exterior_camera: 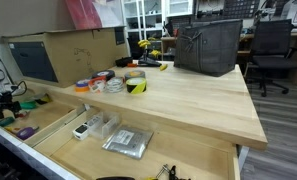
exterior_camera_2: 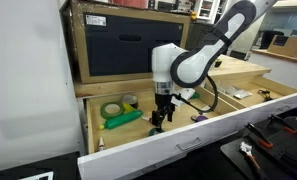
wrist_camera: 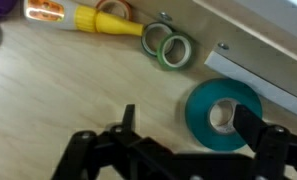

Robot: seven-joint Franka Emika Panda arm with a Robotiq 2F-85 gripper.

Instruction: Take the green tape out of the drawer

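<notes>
Hovering over: green tape, gripper low inside the drawer.
Fingers: spread wide, pinching nothing.
Green tape: flat on drawer floor, roughly between the fingers, near the inner wall.
Beside it: smaller green ring against that wall; yellow marker farther along.
Tabletop: striped roll, dark bag.

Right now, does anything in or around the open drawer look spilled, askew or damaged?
Nothing stands out. The drawer is open, the green tape and a teal roll lie flat inside it, and the open gripper hovers over the teal roll.
</notes>
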